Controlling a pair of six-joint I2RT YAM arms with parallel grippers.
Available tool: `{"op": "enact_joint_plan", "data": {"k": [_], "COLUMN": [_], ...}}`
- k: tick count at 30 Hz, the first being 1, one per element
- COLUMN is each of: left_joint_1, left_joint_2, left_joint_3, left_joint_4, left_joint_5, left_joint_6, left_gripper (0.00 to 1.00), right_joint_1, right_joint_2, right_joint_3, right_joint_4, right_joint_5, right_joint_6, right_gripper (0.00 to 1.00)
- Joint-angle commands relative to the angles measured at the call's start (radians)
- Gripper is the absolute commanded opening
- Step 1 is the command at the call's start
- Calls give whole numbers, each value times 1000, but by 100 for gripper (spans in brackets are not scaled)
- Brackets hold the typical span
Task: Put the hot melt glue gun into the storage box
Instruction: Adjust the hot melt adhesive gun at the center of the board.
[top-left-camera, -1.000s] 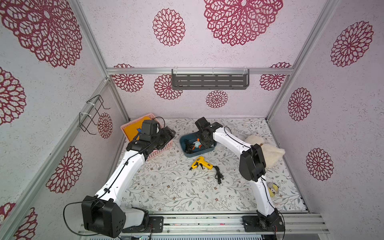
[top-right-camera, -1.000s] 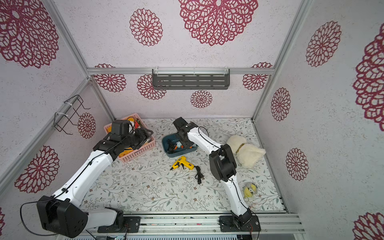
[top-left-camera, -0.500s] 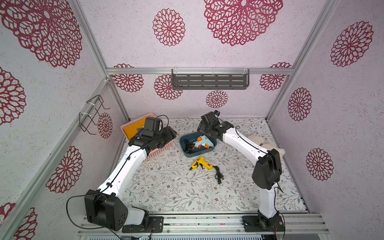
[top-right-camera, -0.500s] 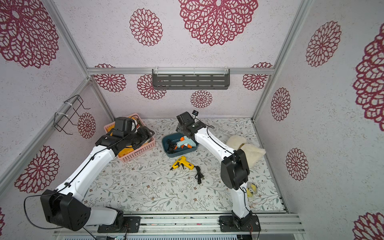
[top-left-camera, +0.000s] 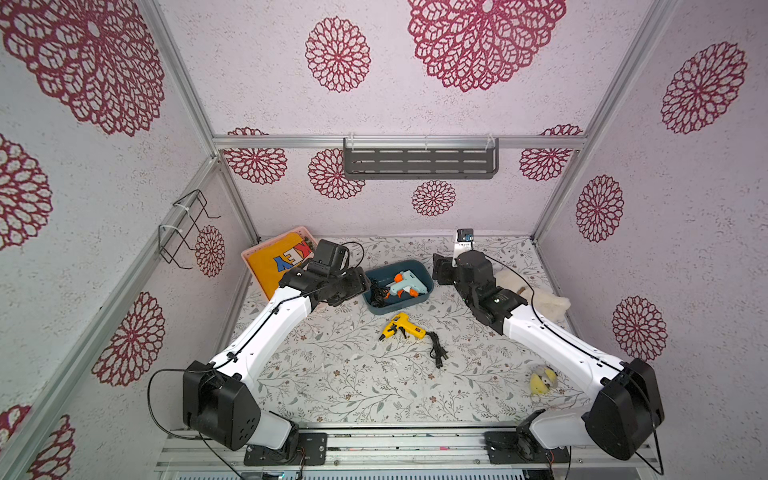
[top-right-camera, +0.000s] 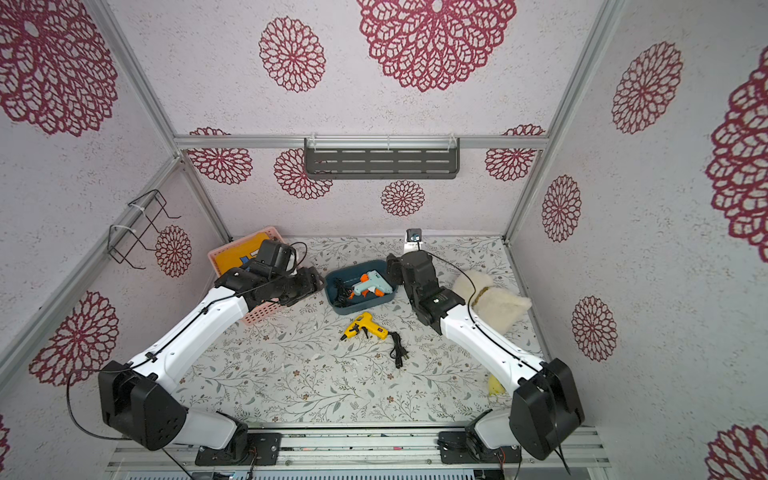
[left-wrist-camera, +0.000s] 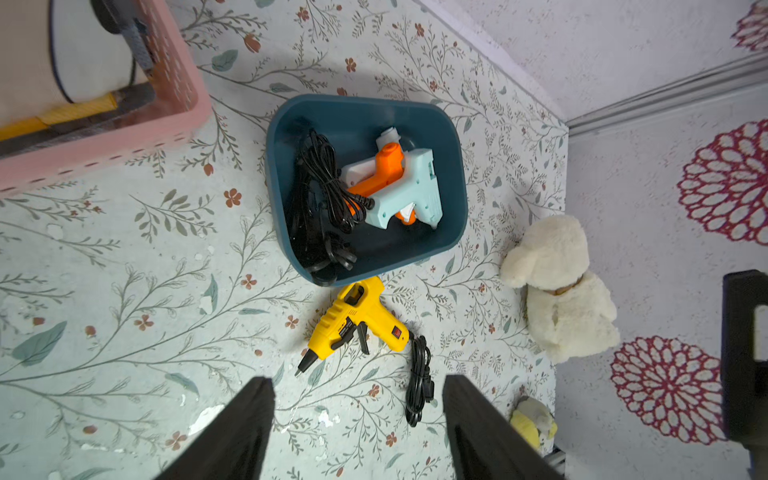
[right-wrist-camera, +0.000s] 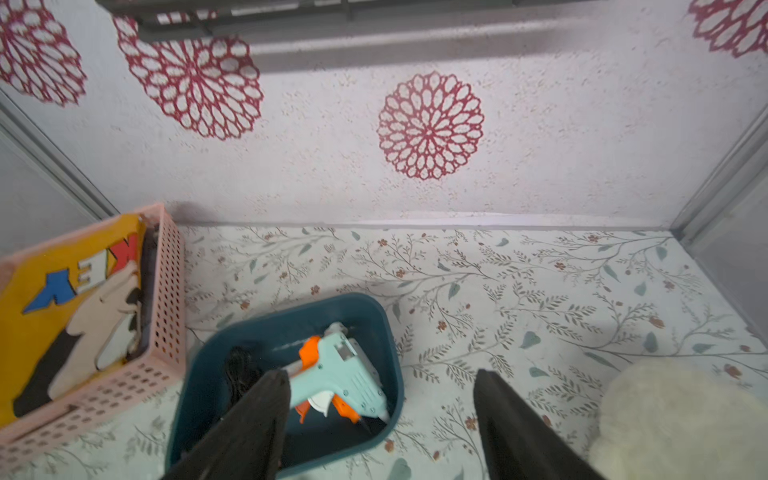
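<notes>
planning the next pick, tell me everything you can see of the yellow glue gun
The yellow glue gun looks like ribbed plastic, with a black nozzle, trigger and wire stand, and a red switch on the handle. It lies on its side on the table, just outside the box; whether they touch is unclear. Its black cord runs from the handle end into a bundle beside it. Nothing grips it.

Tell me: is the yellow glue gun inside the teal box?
No, the yellow glue gun lies on the floral table beside the teal storage box, outside its wall.
</notes>
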Motion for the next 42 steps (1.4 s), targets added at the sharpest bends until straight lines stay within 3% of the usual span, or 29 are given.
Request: {"op": "enact_joint_plan", "data": {"k": [1,10,18,25,31,42], "left_joint_1": [-65,-179,-222,-235,-234,-230], "left_joint_2": [44,135,231,253,244,241], "left_joint_3": [26,70,136,150,151,169], "left_joint_4": [-85,-180,-229,-234,-245,-270], "left_joint_5": [-36,-61,-97,-108,-113,-125], "left_joint_6": [70,71,113,115,112,123], "left_gripper": [72,72,72,72,72,72], "right_joint_1": [-5,-9,-10,-16,-16,-5], "right_joint_2": [-80,-123,-99,57,146,259], "right_joint_3": [-72,-186,-238,-253,-251,-250], "right_joint_4": [27,-64,-96,-120,-120,-123], "right_joint_5": [20,-98,-212,-488,-465,-507], "right_joint_6": [-70,-76,-90,-128,-142,-174], "right_gripper": [76,72,67,33,0,0]}}
